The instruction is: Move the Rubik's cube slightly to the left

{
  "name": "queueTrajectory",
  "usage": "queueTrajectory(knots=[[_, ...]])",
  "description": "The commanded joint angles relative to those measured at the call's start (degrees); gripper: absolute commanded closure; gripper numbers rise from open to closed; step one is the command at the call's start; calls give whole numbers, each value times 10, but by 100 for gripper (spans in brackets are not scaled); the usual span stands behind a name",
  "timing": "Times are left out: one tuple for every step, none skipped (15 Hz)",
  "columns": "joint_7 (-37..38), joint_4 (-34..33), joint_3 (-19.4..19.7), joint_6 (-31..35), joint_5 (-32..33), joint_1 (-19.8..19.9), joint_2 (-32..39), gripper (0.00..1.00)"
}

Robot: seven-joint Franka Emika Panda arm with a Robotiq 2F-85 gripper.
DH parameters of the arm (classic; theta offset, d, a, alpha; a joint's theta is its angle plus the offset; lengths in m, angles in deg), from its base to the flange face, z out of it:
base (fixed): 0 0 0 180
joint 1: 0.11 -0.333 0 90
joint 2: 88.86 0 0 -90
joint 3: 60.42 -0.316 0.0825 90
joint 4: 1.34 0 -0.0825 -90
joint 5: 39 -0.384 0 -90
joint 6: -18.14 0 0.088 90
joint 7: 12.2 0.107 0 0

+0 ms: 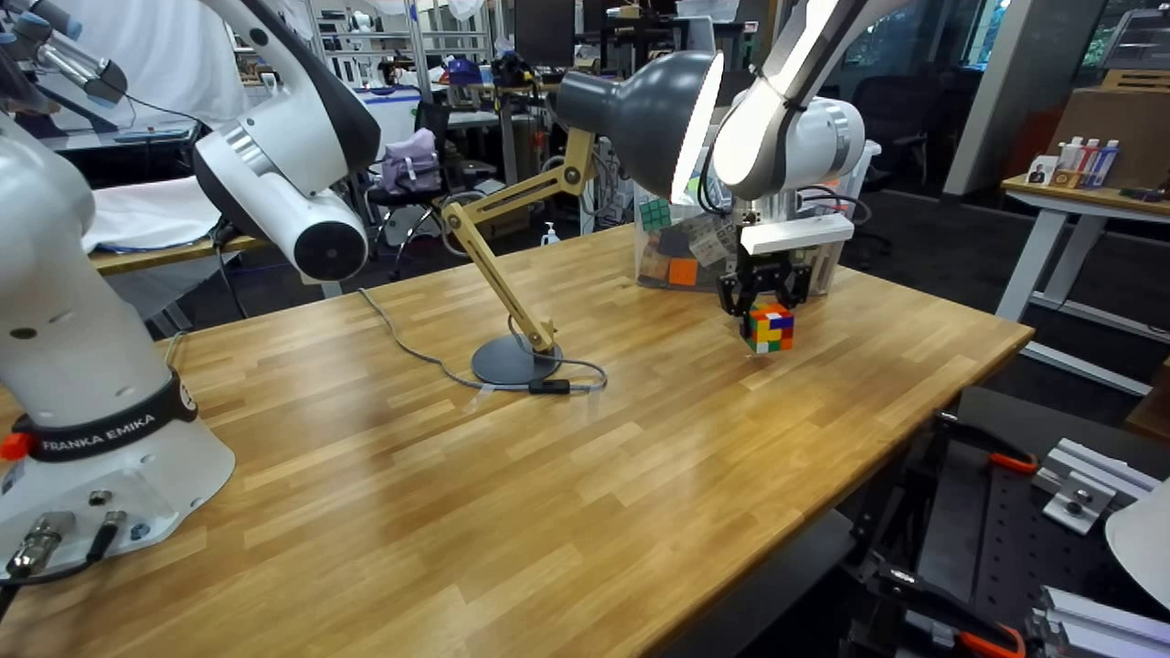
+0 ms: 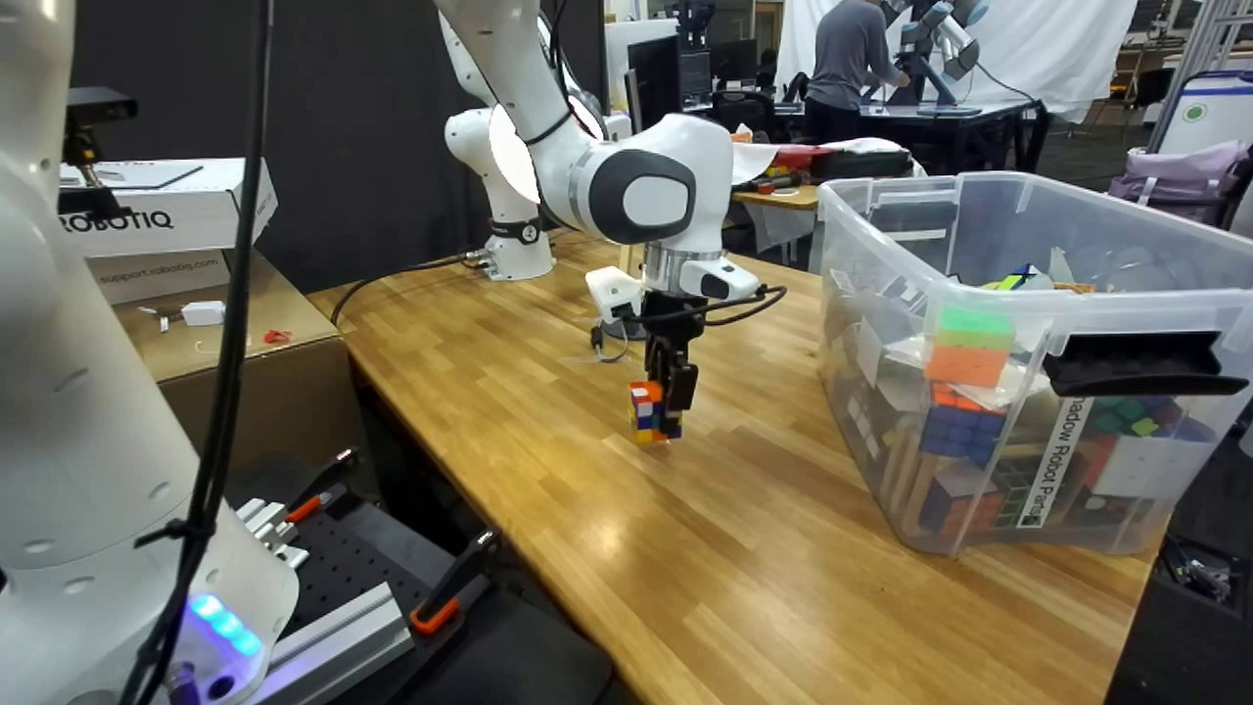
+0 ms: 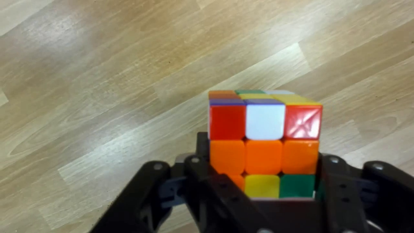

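Robotiq gripper (image 3: 261, 153) has its jaws clamped on either side of the Rubik's cube (image 1: 771, 330), down by the wooden tabletop (image 1: 548, 493) (touching or not, can't tell from here). Clear plastic bin (image 2: 1008, 302) and desk lamp (image 1: 640, 119) stand apart.

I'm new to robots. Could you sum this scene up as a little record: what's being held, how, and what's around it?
Held item: Rubik's cube, colours including orange, red, white, yellow, green
Held by: gripper, shut on it, black fingers at opposite sides
Cube touching the table: cannot tell
Also on table: desk lamp; clear bin with more puzzle cubes inside
Background: person in a grey top
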Motion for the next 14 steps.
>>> queueTrajectory(knots=[[5, -24, -6, -33, -33, 21, 26, 62], [0, -29, -11, -40, -49, 31, 34, 62], [-3, -35, -14, -50, -66, 39, 42, 62], [-4, -41, -16, -59, -78, 45, 48, 62], [-5, -47, -17, -69, -90, 50, 55, 62], [-5, -52, -17, -74, -99, 54, 60, 62], [-4, -57, -16, -80, -106, 56, 65, 62], [-5, -61, -16, -86, -111, 58, 67, 62], [-5, -64, -14, -90, -113, 59, 68, 62], [-5, -66, -13, -92, -114, 60, 71, 62], [-5, -68, -12, -93, -114, 61, 72, 62], [-2, -70, -9, -89, -111, 59, 74, 62], [-2, -72, -8, -90, -111, 61, 75, 62], [0, -72, -5, -87, -107, 60, 76, 62]])
